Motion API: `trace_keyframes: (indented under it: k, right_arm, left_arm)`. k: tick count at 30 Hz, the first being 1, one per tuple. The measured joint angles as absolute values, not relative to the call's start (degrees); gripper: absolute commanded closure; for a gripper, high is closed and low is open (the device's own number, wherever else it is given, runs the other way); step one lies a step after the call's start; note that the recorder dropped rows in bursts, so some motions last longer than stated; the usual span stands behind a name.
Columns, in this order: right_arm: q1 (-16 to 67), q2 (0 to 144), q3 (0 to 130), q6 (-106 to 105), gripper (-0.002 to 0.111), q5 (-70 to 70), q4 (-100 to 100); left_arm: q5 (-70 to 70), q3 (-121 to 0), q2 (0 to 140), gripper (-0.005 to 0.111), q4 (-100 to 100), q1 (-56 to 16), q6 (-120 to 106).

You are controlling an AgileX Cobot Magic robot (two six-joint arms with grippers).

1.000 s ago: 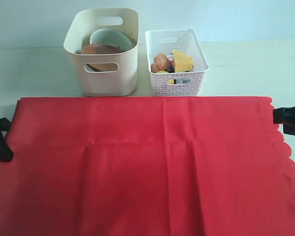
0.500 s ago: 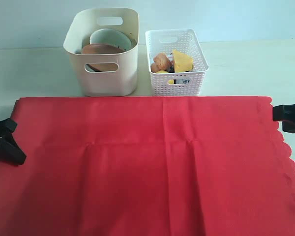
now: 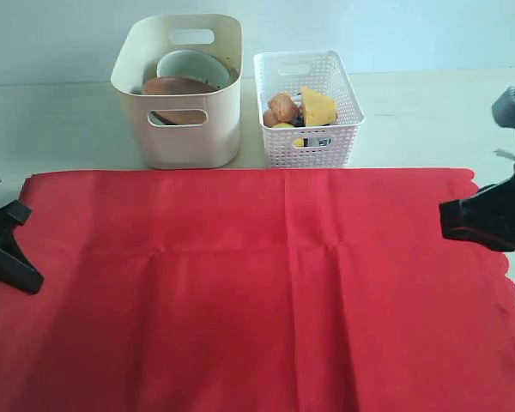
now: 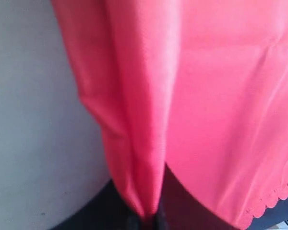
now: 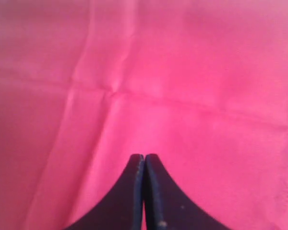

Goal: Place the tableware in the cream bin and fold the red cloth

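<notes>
red cloth (image 3: 266,292): we log it spread flat, creased.
left gripper (image 4: 150,221): clamped on a fold at the red cloth's left edge.
right gripper (image 5: 144,165): jaws pressed together, empty, over the red cloth's right side.
cream bin (image 3: 184,142): just beyond the red cloth's far edge; holds round brown plate (image 3: 176,86) and pale bowl (image 3: 193,64).

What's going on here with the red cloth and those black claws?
A two-armed robot is tidying up. A brown plate and a pale bowl sit in the cream bin. The red cloth lies spread out, not yet folded. The left gripper pinches its edge; the right gripper is shut over it, holding nothing.
</notes>
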State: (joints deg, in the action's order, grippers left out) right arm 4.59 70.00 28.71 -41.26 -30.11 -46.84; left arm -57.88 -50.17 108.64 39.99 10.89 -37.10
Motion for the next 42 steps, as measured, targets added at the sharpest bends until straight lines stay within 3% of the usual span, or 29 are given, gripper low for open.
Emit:
trace_keyframes:
  k: [13, 21, 29, 42]
  right_arm:
    - [18.02, 81.58, 31.18, -43.71, 0.108, -26.20, -43.46]
    - [19.26, 87.22, 35.48, -33.75, 0.108, -25.24, -32.05]
    - [19.26, 93.42, 36.99, -30.42, 0.108, -24.67, -29.81]
    - [19.26, 99.80, 37.65, -28.46, 0.108, -21.25, -30.19]
  left_arm:
    - [-60.81, -50.17, 101.77, 0.107, 31.76, 14.42, -31.22]
    - [-62.29, -50.08, 97.43, 0.107, 29.71, 20.01, -29.23]
    - [-63.94, -50.08, 95.55, 0.107, 30.26, 20.71, -28.45]
    - [-67.43, -50.08, 88.23, 0.107, 33.58, 10.53, -28.45]
